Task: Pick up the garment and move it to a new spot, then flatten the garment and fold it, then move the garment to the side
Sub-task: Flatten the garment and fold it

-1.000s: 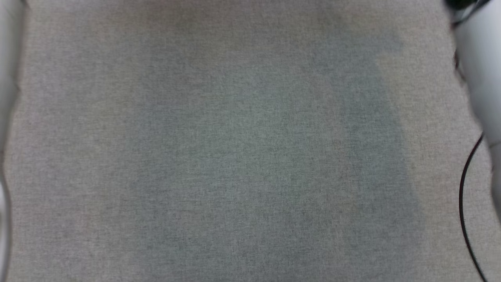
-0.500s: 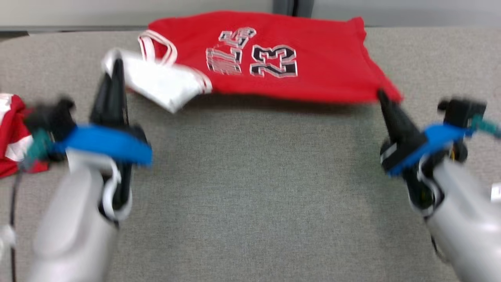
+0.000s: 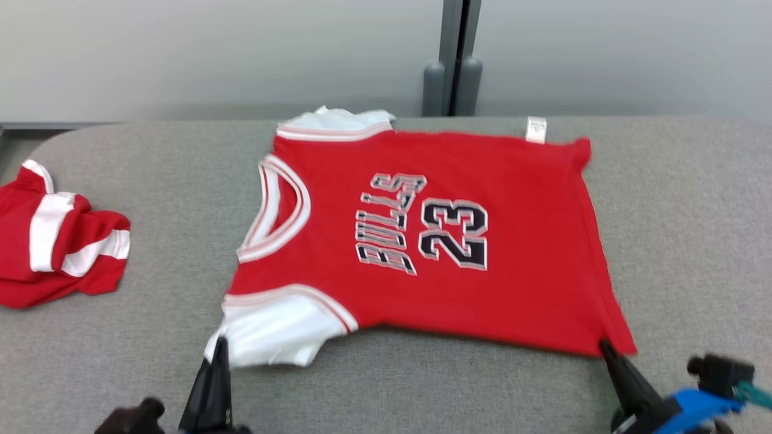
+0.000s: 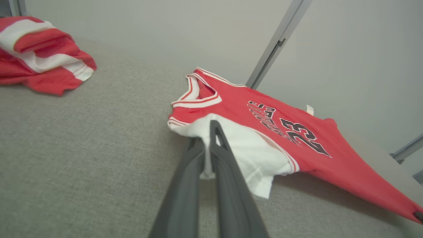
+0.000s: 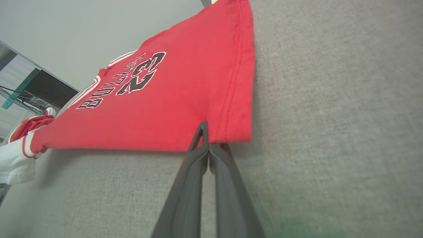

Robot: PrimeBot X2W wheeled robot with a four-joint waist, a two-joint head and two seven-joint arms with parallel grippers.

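In the head view the jersey [image 3: 434,241] lies spread on the grey table [image 3: 120,374], red with the number 23 up, neck toward 9 o'clock and hem toward 3. My left gripper [image 3: 218,352] comes in at 7 o'clock with its tips at the white sleeve [image 3: 271,334]. My right gripper [image 3: 605,348] comes in at 5 o'clock with its tip at the near hem corner. A crumpled red-and-white garment [image 3: 57,241] sits at 9 o'clock, well apart from the jersey. A white tag [image 3: 536,129] sticks out of the far hem at 1 o'clock. In the left wrist view my left gripper [image 4: 205,134] is pinched on the sleeve's edge, white cloth between the two fingers and almost no gap. The jersey [image 4: 290,132] runs off toward 4 o'clock, its near edge lifted with shadow beneath, and the garment [image 4: 43,62] is at 10 o'clock. In the right wrist view my right gripper [image 5: 208,138] is clamped on the hem corner, fingers pressed together on red cloth. The jersey [image 5: 158,99] stretches away toward 10 o'clock, its near edge raised above the table [image 5: 330,115].
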